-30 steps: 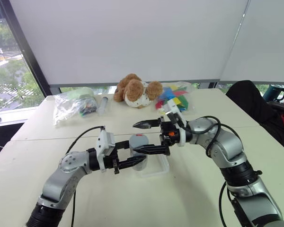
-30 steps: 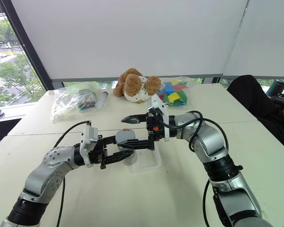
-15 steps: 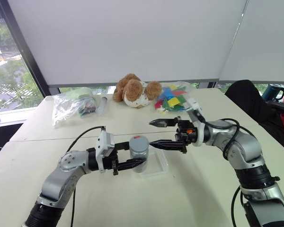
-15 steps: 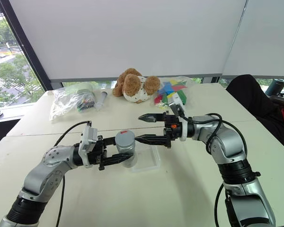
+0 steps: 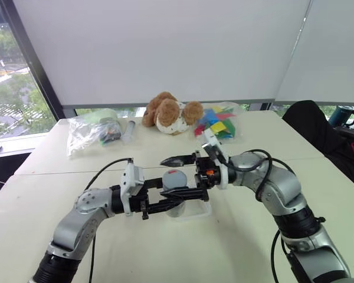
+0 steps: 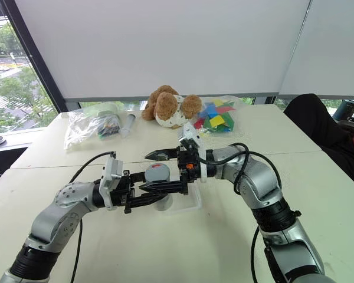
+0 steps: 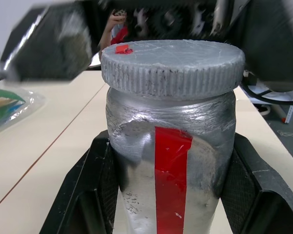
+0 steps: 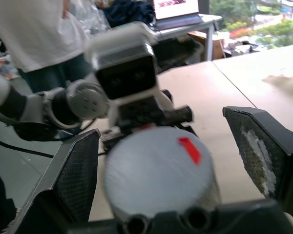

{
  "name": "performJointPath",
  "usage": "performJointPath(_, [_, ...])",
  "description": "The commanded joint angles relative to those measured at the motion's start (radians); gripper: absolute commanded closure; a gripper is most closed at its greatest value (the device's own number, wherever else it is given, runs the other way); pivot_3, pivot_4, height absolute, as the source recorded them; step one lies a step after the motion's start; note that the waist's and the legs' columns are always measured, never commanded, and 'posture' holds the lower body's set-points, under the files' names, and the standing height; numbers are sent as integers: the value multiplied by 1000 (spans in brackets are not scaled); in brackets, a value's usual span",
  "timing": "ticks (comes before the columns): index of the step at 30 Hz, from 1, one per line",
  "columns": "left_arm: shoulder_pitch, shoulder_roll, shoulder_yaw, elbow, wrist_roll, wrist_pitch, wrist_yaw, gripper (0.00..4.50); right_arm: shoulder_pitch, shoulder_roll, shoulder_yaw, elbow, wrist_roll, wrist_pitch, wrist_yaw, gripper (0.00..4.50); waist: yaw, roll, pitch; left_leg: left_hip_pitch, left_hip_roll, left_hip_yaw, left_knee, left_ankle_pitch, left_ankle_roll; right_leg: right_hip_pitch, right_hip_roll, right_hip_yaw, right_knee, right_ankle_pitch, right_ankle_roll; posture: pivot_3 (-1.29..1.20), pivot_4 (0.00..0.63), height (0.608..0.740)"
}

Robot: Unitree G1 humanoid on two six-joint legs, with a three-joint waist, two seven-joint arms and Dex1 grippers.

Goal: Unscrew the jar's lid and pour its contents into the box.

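Observation:
The silver-grey jar (image 7: 171, 161) with a red stripe stands upright, and my left gripper (image 5: 176, 204) is shut on its body, one finger (image 7: 95, 190) on each side. The grey lid (image 5: 176, 177) with a small red mark sits on the jar. My right gripper (image 5: 167, 175) comes in from the right and is open, its two fingers (image 8: 75, 178) straddling the lid (image 8: 158, 170) without pressing on it. The clear box (image 5: 197, 207) lies on the table just right of and behind the jar. The contents are hidden inside the jar.
At the table's far side lie a brown teddy bear (image 5: 171, 113), a bag of coloured blocks (image 5: 218, 121), a clear bag (image 5: 91, 131) and a slim tube (image 5: 130, 130). A black chair (image 5: 312, 127) stands at the right. A person (image 8: 34, 29) stands past the table.
Half a second ago my right gripper had drawn away to the right of the jar. It has come back left, and its open fingers again straddle the lid. The left gripper kept still.

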Motion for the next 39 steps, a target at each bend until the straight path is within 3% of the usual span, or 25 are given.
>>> performJointPath(1, [-10, -2, 2, -43, -16, -4, 0, 2386, -31, 27, -8, 17, -13, -38, 1, 90, 0, 0, 0, 0, 0, 0, 0, 0, 0, 0, 0, 0, 0, 0, 0, 0, 150, 740])
performJointPath(19, [2, 1, 1, -51, -13, -6, 10, 2386, 4, -46, -85, 83, 11, -42, 79, 90, 0, 0, 0, 0, 0, 0, 0, 0, 0, 0, 0, 0, 0, 0, 0, 0, 150, 740])
performJointPath(32, [3, 6, 4, -49, -13, -5, 4, 2386, 79, -119, -145, 37, 92, 4, 148, 90, 1, 0, 0, 0, 0, 0, 0, 0, 0, 0, 0, 0, 0, 0, 0, 0, 150, 740])
performJointPath(39, [3, 10, 7, -48, -12, 0, -2, 2386, 55, -101, -156, -28, 158, 53, 144, 90, 0, 0, 0, 0, 0, 0, 0, 0, 0, 0, 0, 0, 0, 0, 0, 0, 150, 740])
